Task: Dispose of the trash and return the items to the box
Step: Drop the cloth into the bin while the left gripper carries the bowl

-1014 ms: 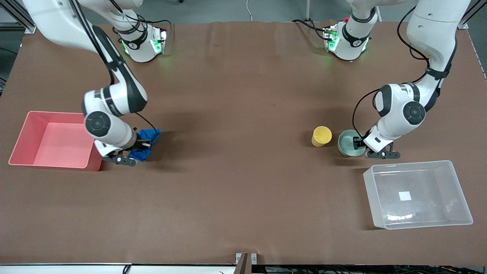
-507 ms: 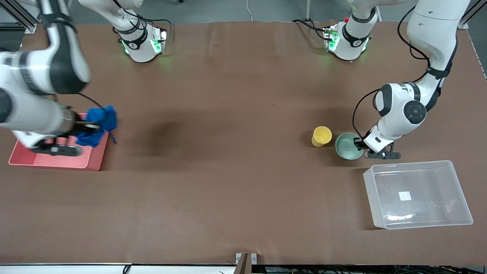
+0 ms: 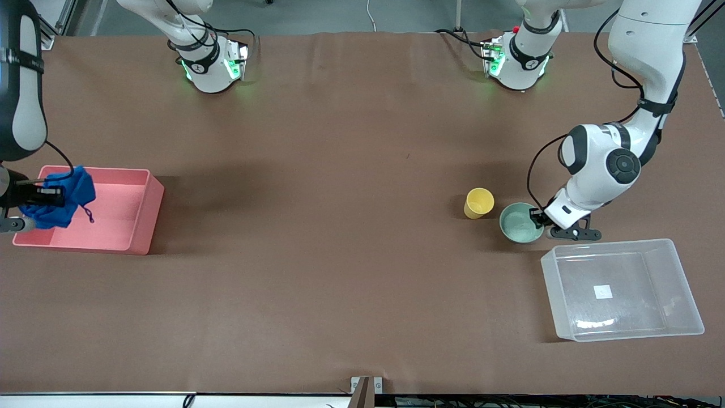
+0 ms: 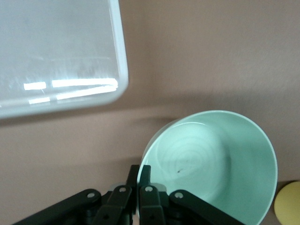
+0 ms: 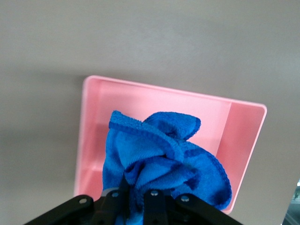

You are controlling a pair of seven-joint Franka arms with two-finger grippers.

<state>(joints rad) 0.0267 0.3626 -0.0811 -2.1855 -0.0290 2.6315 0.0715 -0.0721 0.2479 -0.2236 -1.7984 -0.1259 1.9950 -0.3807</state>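
My right gripper (image 3: 54, 196) is shut on the royal-blue rag (image 3: 61, 197) and holds it in the air over the pink bin (image 3: 139, 218); in the right wrist view the rag (image 5: 164, 161) hangs bunched over the bin (image 5: 93, 103) from the gripper (image 5: 138, 197). My left gripper (image 3: 538, 218) is shut on the rim of the mint-green bowl (image 3: 518, 222), which sits beside the yellow cup (image 3: 478, 203). In the left wrist view the gripper (image 4: 139, 176) pinches the bowl (image 4: 215, 159) rim. The clear box (image 3: 566, 328) lies nearer the front camera than the bowl; its corner shows in the left wrist view (image 4: 61, 51).
The pink bin stands at the right arm's end of the table. The clear box has a white sticker (image 3: 602, 292) on its bottom. The yellow cup's edge shows in the left wrist view (image 4: 288, 206). Brown table (image 3: 340, 226) lies between the two ends.
My right gripper has carried the rag from the table beside the pink bin to over the bin. My left gripper has stayed on the bowl rim; the bowl shifted slightly toward the front camera.
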